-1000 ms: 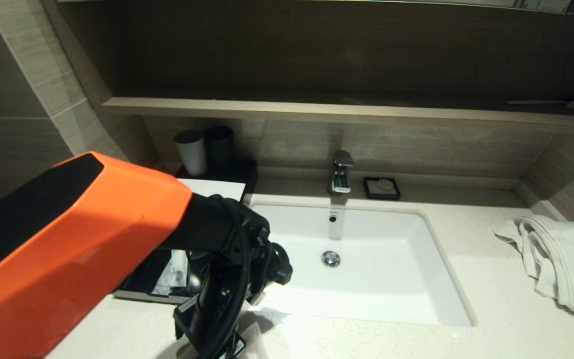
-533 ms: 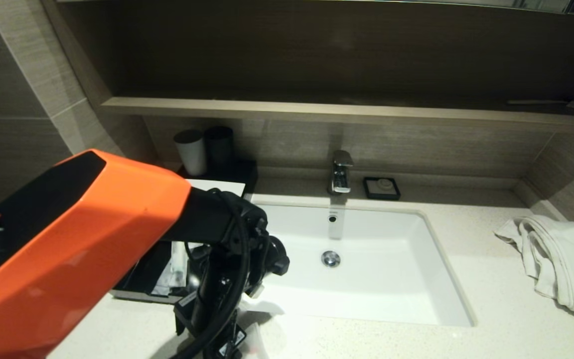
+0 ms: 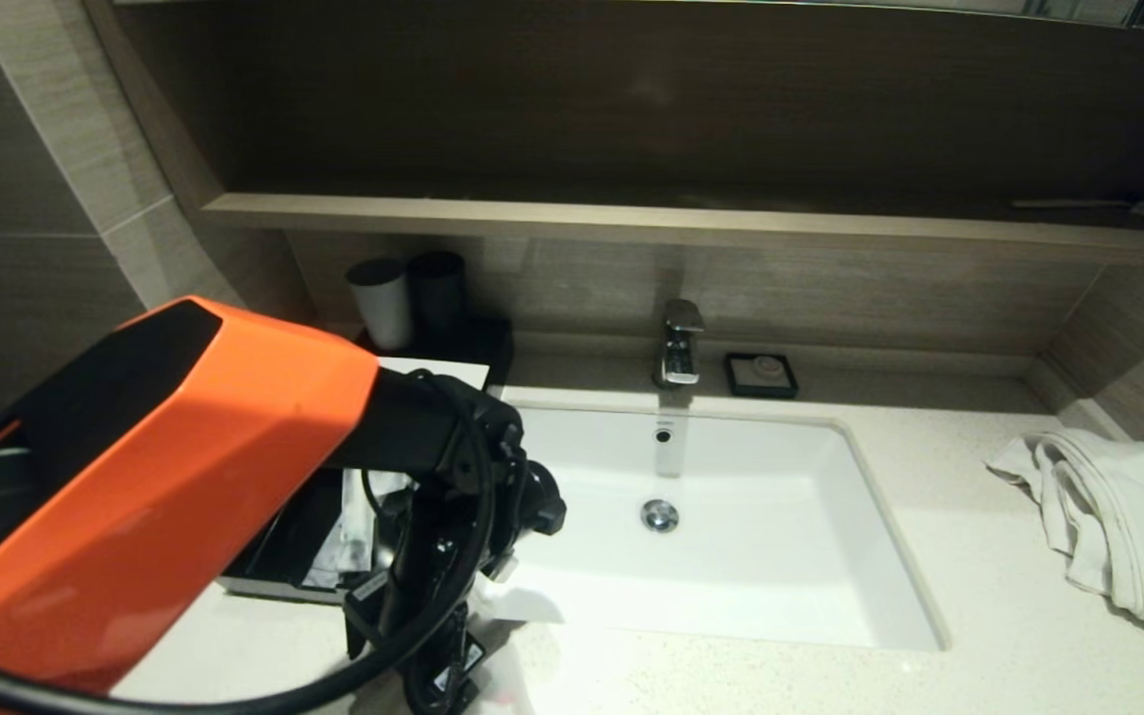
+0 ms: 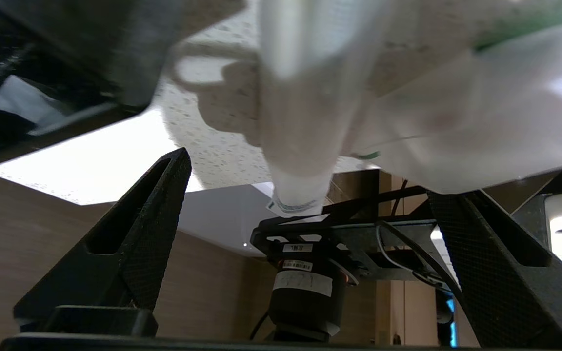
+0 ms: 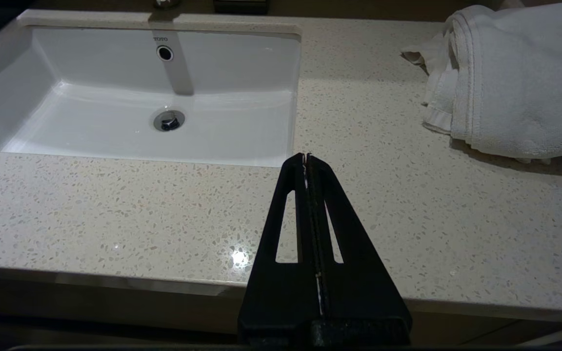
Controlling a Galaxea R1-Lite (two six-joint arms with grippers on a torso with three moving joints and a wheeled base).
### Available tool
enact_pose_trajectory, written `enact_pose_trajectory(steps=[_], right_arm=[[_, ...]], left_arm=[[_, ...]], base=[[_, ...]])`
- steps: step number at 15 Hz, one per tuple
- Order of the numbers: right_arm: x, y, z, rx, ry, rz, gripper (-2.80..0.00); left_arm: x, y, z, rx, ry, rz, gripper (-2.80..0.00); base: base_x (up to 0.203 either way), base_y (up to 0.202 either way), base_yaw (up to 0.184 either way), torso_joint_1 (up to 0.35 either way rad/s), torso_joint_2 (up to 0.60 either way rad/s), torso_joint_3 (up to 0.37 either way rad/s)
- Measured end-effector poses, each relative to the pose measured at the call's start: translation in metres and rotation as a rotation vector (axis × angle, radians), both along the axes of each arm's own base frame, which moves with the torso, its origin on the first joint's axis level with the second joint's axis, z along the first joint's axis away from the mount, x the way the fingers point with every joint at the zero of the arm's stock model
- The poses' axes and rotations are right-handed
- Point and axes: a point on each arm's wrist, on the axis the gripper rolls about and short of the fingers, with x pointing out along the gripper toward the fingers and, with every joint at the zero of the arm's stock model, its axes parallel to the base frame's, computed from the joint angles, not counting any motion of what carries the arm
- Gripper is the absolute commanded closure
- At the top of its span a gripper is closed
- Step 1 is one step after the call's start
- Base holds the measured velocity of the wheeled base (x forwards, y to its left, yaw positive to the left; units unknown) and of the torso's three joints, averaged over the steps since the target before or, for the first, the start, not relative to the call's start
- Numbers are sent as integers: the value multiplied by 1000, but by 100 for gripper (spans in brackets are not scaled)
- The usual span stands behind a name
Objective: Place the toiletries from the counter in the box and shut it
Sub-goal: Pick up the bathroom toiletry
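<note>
Reaching down over the near edge of the counter [image 3: 979, 616], the left arm fills the left half of the head view with its orange housing, and the left gripper [image 4: 305, 175] hangs just above a cluster of white plastic-wrapped toiletries [image 4: 408, 112] lying on the speckled stone. In the left wrist view its two black fingers [image 4: 134, 234] stand wide apart, one to each side of a white tube-shaped item [image 4: 295, 146] that lies between them; neither finger appears to touch it, though the close, blurred view makes contact hard to judge. In the head view only a corner of the clear wrapping shows under the wrist, at the counter's front edge, just left of the sink [image 3: 731, 616].

The box [image 3: 284, 556] sits open on the counter left of the sink, behind the gripper, a dark tray with some white packets already lying inside it. Its white lid [image 3: 433, 372] lies just beyond it, near two cups [image 3: 408, 293] on a dark stand by the wall.

The right gripper [image 5: 306, 158] is parked over the counter's front edge to the right of the basin, its fingers pressed together with nothing between them. A folded white towel [image 3: 1118, 516] lies on the far right of the counter. A faucet [image 3: 679, 343] and a small black soap dish [image 3: 761, 374] stand behind the sink.
</note>
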Motion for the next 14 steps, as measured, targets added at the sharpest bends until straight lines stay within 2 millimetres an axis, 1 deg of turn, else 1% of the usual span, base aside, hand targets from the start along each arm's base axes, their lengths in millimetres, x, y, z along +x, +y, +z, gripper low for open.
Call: enact_pose_trajectory(steps=[4, 14], right_arm=[[0, 0, 0, 0, 0, 0, 0], [0, 0, 0, 0, 0, 0, 0]], left_arm=[[7, 9, -1, -5, 3, 33, -280], [8, 9, -2, -38, 30, 52, -280]], base=[[0, 0, 0, 0, 0, 0], [0, 0, 0, 0, 0, 0]])
